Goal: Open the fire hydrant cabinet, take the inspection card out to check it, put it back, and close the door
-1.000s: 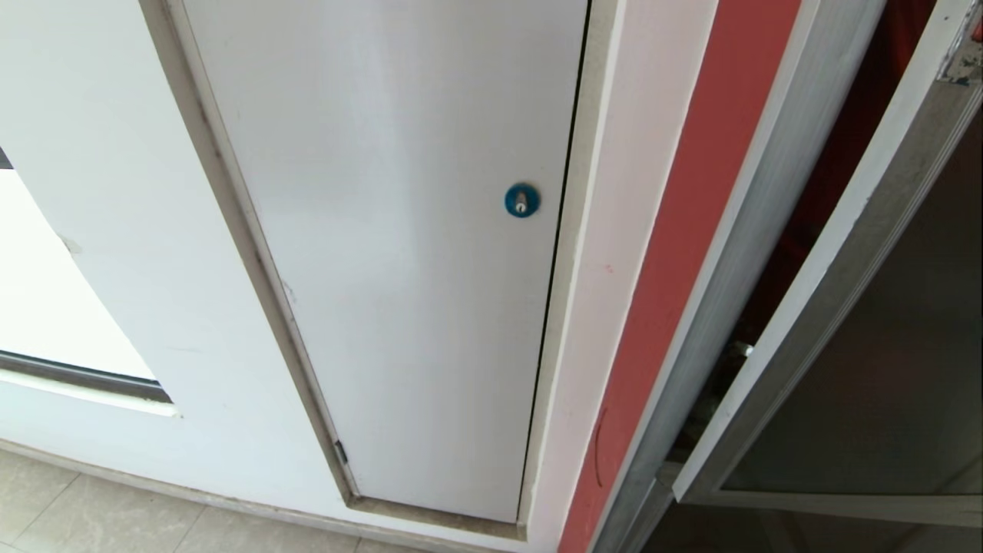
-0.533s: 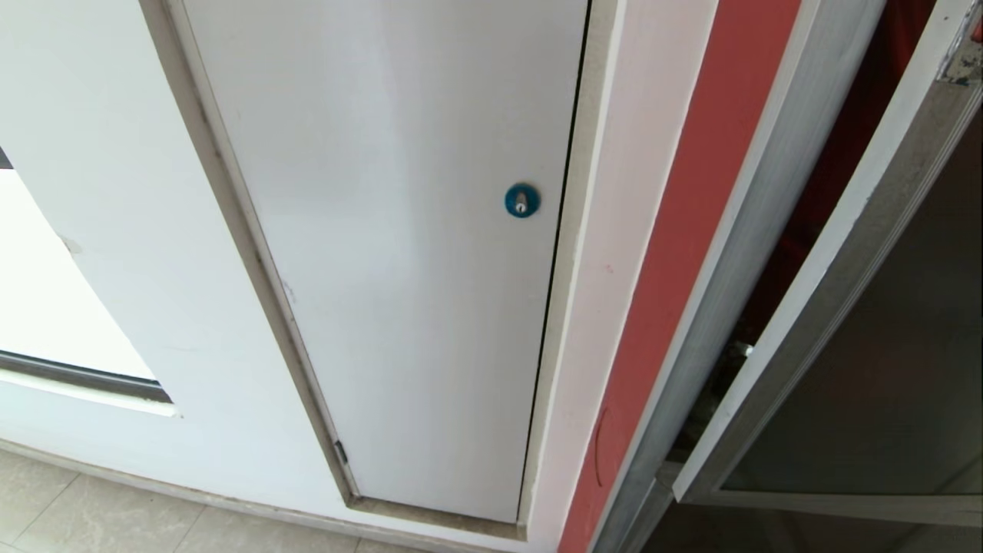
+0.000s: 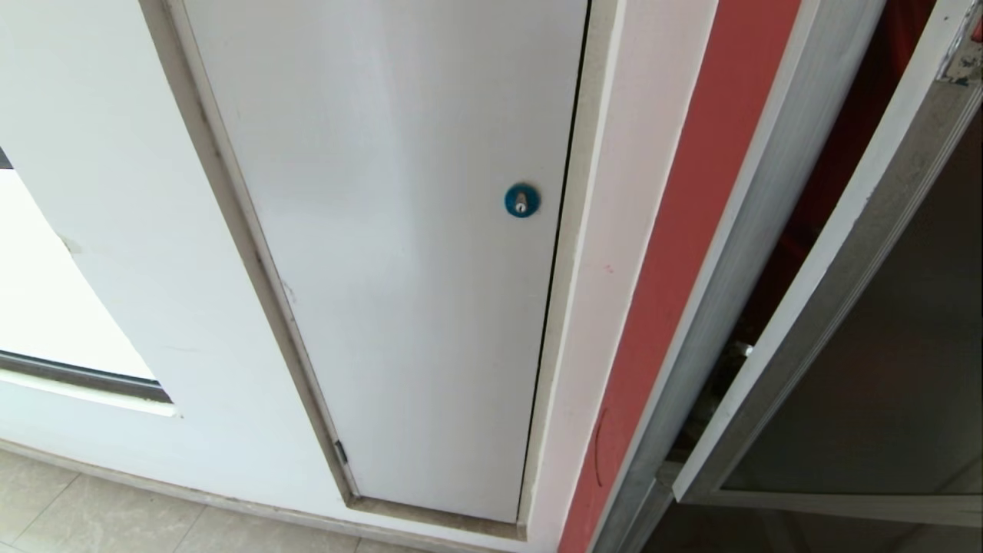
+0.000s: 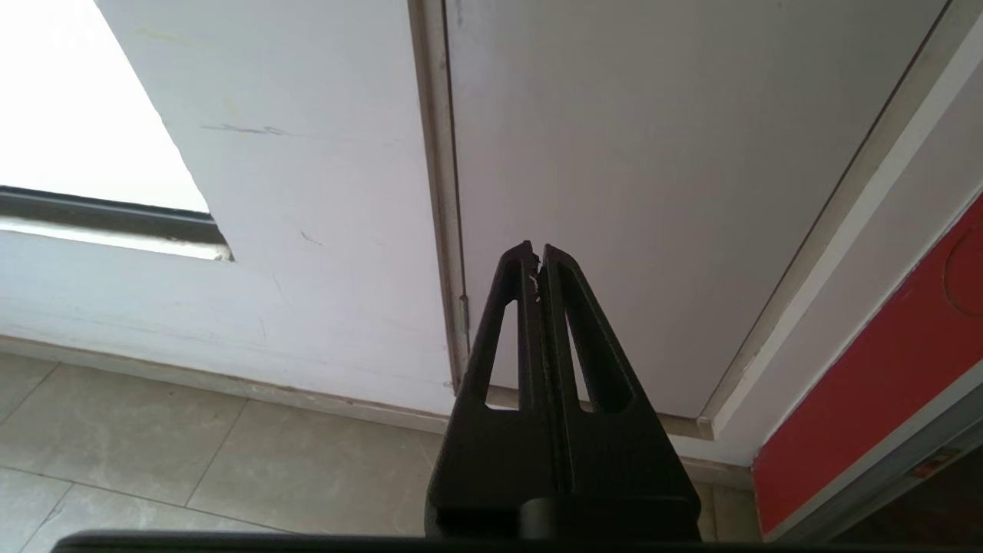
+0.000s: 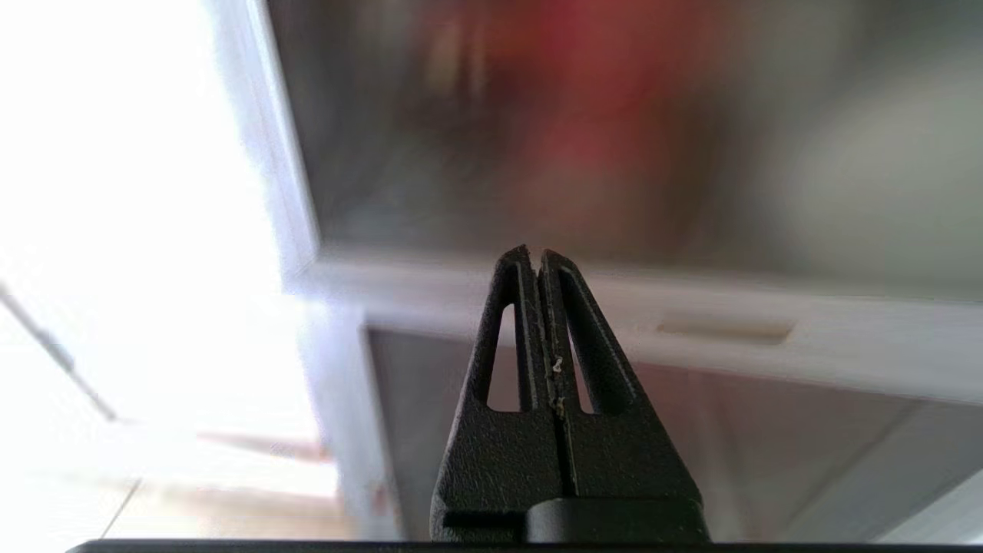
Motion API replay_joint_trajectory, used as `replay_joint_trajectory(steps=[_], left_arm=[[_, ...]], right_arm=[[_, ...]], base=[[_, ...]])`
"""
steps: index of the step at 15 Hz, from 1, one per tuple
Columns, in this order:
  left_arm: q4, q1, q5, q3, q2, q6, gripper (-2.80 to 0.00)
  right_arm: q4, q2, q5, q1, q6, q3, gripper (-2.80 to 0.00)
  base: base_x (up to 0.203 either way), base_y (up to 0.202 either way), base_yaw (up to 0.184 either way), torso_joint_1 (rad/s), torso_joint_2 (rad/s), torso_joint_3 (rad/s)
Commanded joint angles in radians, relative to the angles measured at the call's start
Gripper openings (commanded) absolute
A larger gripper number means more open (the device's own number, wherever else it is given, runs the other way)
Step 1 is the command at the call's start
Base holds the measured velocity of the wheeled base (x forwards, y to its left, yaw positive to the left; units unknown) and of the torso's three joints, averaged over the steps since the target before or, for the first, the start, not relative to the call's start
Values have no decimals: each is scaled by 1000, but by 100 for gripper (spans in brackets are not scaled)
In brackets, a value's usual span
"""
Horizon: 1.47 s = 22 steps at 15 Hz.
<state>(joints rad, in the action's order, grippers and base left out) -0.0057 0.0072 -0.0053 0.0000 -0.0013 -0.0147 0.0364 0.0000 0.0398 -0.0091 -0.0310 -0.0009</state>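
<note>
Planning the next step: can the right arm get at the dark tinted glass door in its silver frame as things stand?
Probably yes. The right end effector, shut and empty, points at the dark tinted glass door in its silver frame, with nothing visible between them. The door stands ajar.

Door [image 3: 860,369] ajar, right of lock panel [image 3: 399,269], red wall strip between.
</note>
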Motion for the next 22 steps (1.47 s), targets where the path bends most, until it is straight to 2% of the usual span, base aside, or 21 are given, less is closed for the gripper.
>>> replay_joint_trajectory(steps=[1,3,8,11,14,15,18,19,22], left_arm=[[0,0,-1,0,1,-1,-280],[0,0,0,0,1,-1,-280],[-3,0,2,-4,1,10,-280],[8,0,-13,-121,10,0,-280],[5,0,-70,-221,173,-5,-280],[3,-2,-101,-271,243,-9,-280],[0,-12,-328,-402,448,-19,-280],[0,-14,-385,-437,530,-22,-280],[-2,-68,-517,-573,807,-31,-280]], right_arm=[[-95,0,-7,0,45,-12,-280],[-25,0,0,0,69,1,-280],[-26,0,0,0,76,1,-280],[-26,0,2,0,83,1,-280],[-26,0,2,0,82,1,-280],[-26,0,2,0,82,1,-280],[-26,0,2,0,82,1,-280],[-26,0,2,0,83,1,-280],[-24,0,2,0,82,1,-280]], base=[[0,0,0,0,0,0],[0,0,0,0,0,0],[0,0,0,0,0,0],[0,0,0,0,0,0],[0,0,0,0,0,0],[0,0,0,0,0,0],[0,0,0,0,0,0],[0,0,0,0,0,0],[0,0,0,0,0,0]])
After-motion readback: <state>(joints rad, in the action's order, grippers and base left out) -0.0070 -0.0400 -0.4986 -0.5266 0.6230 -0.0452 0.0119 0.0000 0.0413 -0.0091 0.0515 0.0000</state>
